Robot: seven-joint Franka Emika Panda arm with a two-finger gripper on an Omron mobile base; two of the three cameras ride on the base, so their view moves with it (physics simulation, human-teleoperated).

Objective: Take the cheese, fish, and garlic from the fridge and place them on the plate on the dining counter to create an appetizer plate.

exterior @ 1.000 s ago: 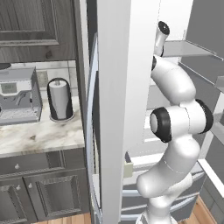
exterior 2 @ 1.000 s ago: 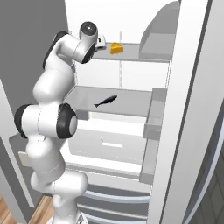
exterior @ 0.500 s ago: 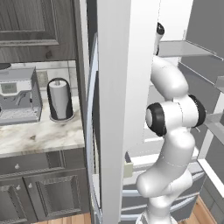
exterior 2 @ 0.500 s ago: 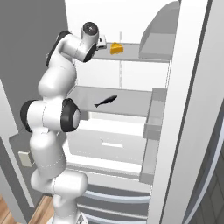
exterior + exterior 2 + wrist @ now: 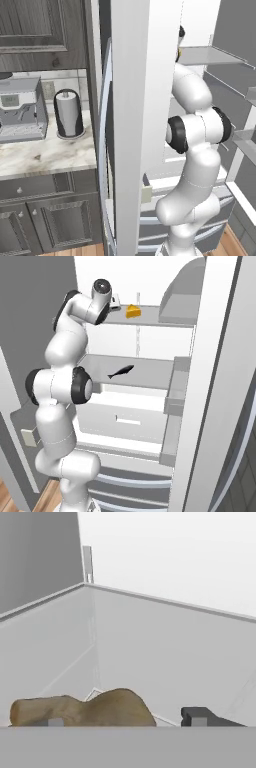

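No lettering, label, brand mark, number or sign is showing legibly anywhere in these views. The coffee machine (image 5: pixel 20 110) standing on the counter (image 5: pixel 45 155) is presenting a small pale panel on its front, but nothing on it can be read. The fridge (image 5: pixel 150 371) shelves, walls and door are carrying no markings that can be made out.

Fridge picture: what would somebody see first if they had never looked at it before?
The big white robot arm stands out first, reaching up into the open fridge. Its hand is up at the top shelf, where a small orange cheese sits to the right of it. One shelf lower lies a little dark fish.
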